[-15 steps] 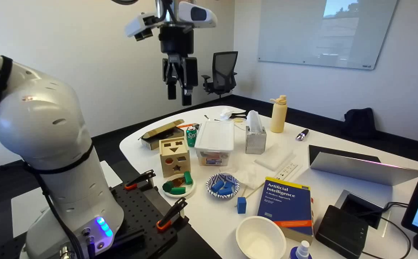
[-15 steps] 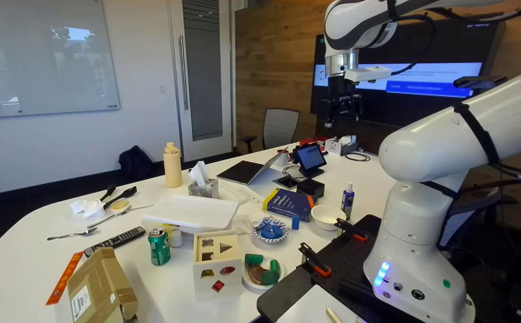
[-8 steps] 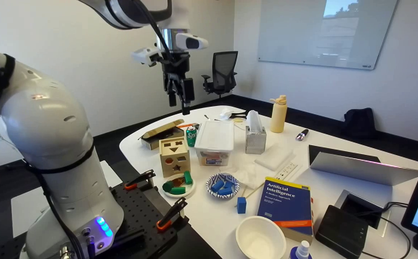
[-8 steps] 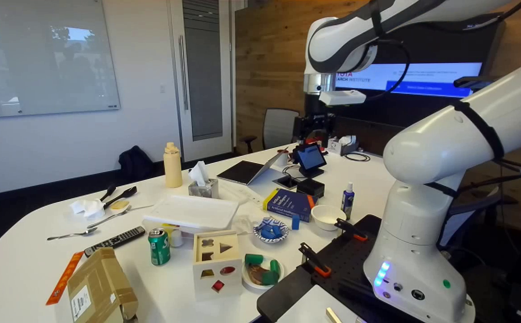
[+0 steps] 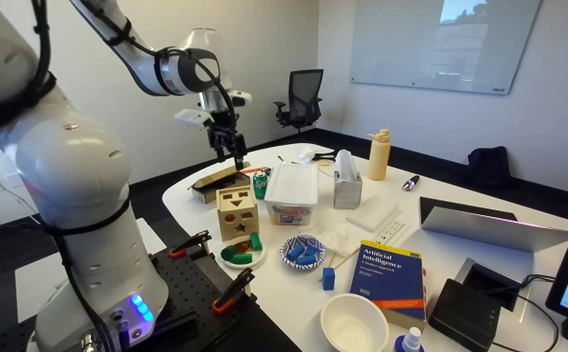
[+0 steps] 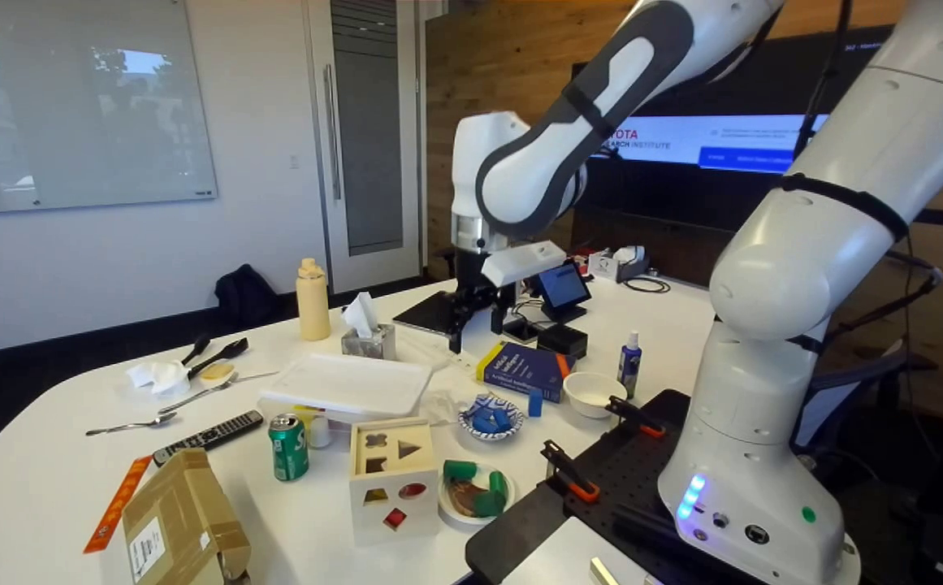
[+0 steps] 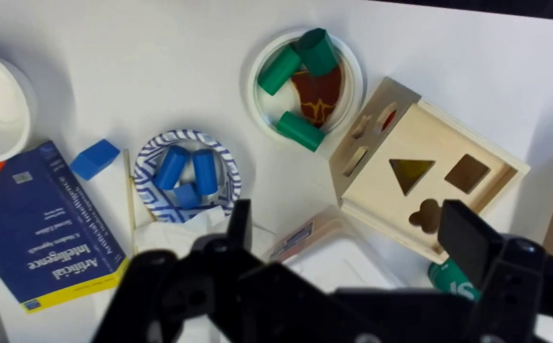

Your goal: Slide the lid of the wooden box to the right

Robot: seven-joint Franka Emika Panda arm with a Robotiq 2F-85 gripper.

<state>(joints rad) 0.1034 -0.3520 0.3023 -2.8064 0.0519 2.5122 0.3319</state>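
The only wooden box (image 7: 376, 143) that shows is a pale shape-sorter cube with cut-out holes. It stands upright on the table, in both exterior views too (image 5: 227, 230) (image 6: 394, 520). Its lid (image 7: 431, 183) is the pale top panel with triangle, square and clover holes, set between raised side rails. A darker strip shows at one end of the lid. My gripper (image 7: 347, 205) is open and empty, in the air above the table. It shows in both exterior views (image 5: 230, 163) (image 6: 477, 338). In the wrist view one finger covers a corner of the box.
Close around the box are a lidded white plastic container (image 5: 292, 186), a Sprite can (image 5: 260, 185), a plate (image 5: 259, 259) of green blocks and an open cardboard box (image 6: 187, 504). A bowl (image 5: 284, 256) of blue blocks and a blue book (image 5: 389, 276) lie further off.
My arm has come down, bringing the open gripper lower toward the table and nearer the objects. The box, its lid and the other objects have not moved.
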